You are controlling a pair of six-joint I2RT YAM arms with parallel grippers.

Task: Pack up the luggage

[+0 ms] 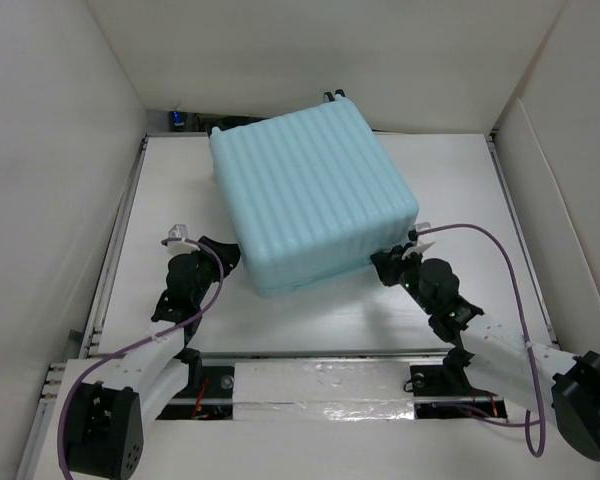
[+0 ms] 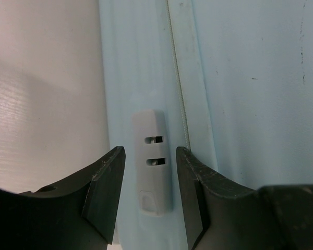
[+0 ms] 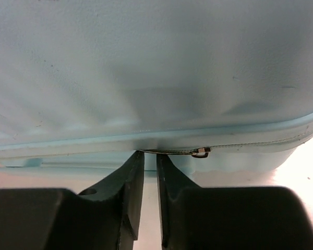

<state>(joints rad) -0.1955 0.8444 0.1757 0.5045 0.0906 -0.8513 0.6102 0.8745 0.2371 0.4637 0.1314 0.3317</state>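
Note:
The luggage (image 1: 310,200) is a pale aqua ribbed suitcase lying flat and closed in the middle of the table. My left gripper (image 1: 225,250) is at its near-left side. In the left wrist view that gripper (image 2: 149,156) stands open, straddling a small grey slotted fitting (image 2: 152,172) on the shell (image 2: 250,78), with a thin gap on each side. My right gripper (image 1: 385,262) is at the near-right corner. In the right wrist view its jaws (image 3: 150,156) are a narrow slit apart, tips against the zipper seam, and the metal zipper slider (image 3: 201,152) sits just to their right.
White walls enclose the table (image 1: 460,200) on three sides. A caster wheel (image 1: 335,95) shows at the suitcase's far edge. A small dark object (image 1: 180,120) lies at the back left corner. A metal rail (image 1: 320,385) runs along the near edge between the arm bases.

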